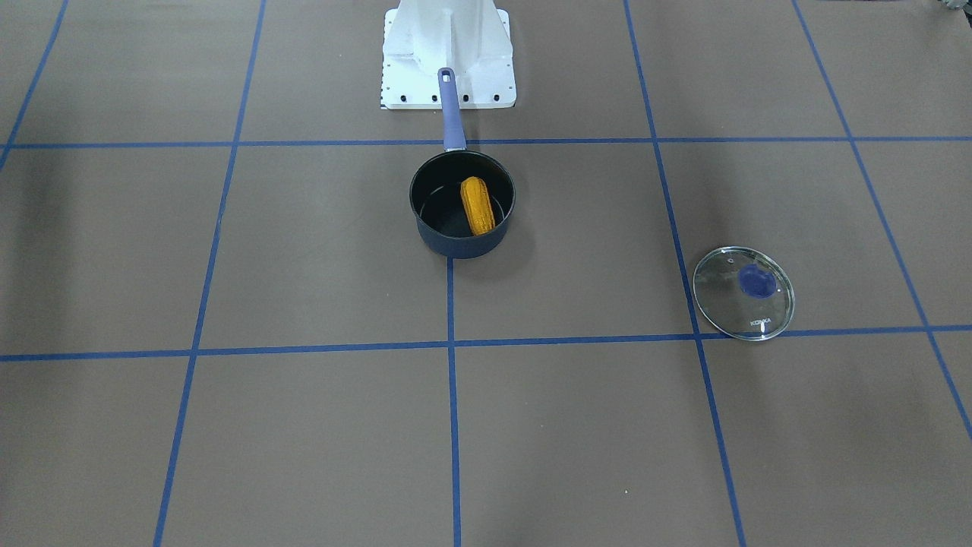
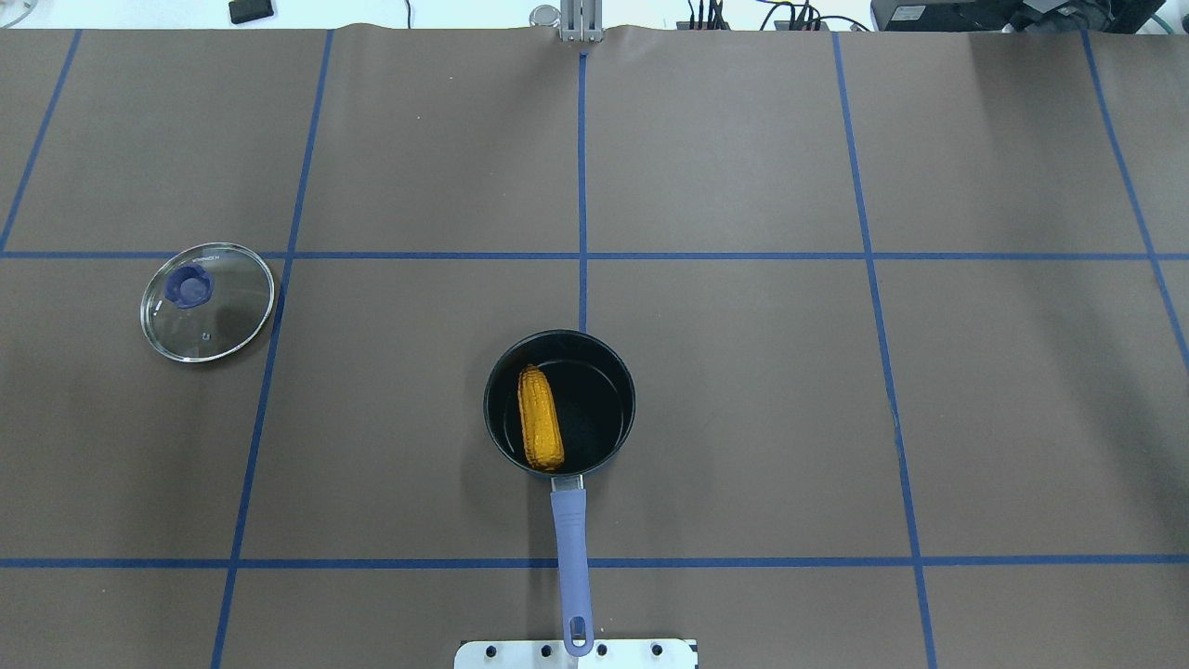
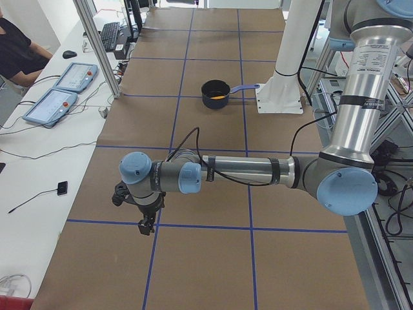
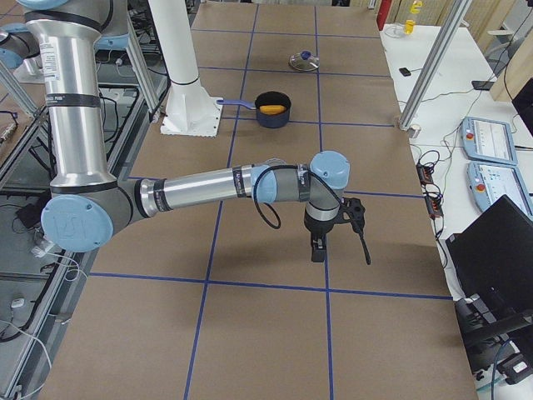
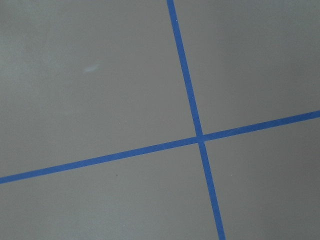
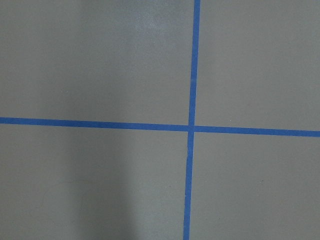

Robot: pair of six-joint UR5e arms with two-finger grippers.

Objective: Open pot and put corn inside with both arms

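1. One brown tabletop (image 2: 743,418), taped with blue lines (image 2: 582,186), is carrying everything.
2. One pot (image 1: 456,245) is standing open at its middle, handle pointing toward the robot.
3. One corn cob (image 2: 540,416) is lying inside the pot.
4. One lid (image 2: 218,316) is lying flat, well apart, on the robot's left.
5. Two tools, left tool (image 3: 146,226) and right tool (image 4: 317,248), are hanging over the tabletop; I cannot tell how far either is parted.

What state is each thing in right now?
pot: upright, uncovered, holds the corn.
corn: lying inside the pot.
lid: off, flat on the table, knob up, apart from the pot.
left gripper: far from the pot; open or shut unclear.
right gripper: far from the pot; open or shut unclear.
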